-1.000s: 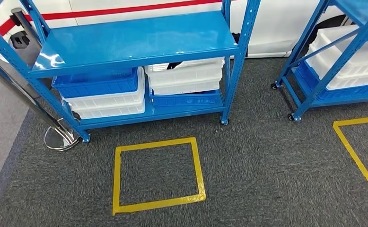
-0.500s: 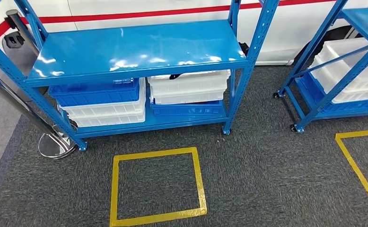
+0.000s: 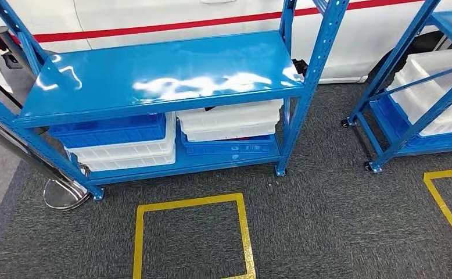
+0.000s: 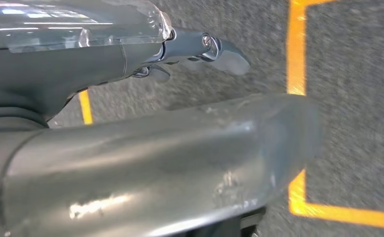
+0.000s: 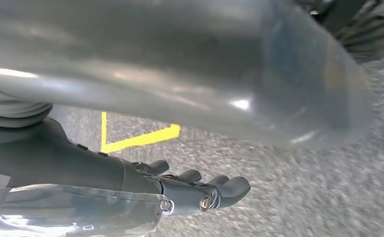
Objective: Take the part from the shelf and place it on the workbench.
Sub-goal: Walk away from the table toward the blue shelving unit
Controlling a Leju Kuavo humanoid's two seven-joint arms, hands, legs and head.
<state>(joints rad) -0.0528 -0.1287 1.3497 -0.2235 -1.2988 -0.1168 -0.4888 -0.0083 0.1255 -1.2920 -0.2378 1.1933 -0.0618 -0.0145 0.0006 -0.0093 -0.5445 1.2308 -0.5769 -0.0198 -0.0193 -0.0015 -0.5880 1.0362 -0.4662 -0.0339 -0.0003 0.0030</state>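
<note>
Against the frames of a second ago, the whole head view has slid: the shelf (image 3: pixel 154 81) now sits lower and larger, and the yellow square (image 3: pixel 192 238) runs off the bottom edge. That is the camera closing in, not the things moving; the robot is walking up to the shelf, so the task is at its approach stage, with nothing picked.

The shelf's top board is bare and glossy. Under it lie blue and white bins (image 3: pixel 119 139), stacked. No part can be made out; if it lies in a bin, it is hidden from here.

The left hand (image 4: pixel 180 49) hangs over the carpet, fingers loosely extended, holding nothing. The right hand (image 5: pixel 195 190) hangs likewise, fingers slightly curled but apart, empty.

A second shelf (image 3: pixel 421 87) stands right of the first.
</note>
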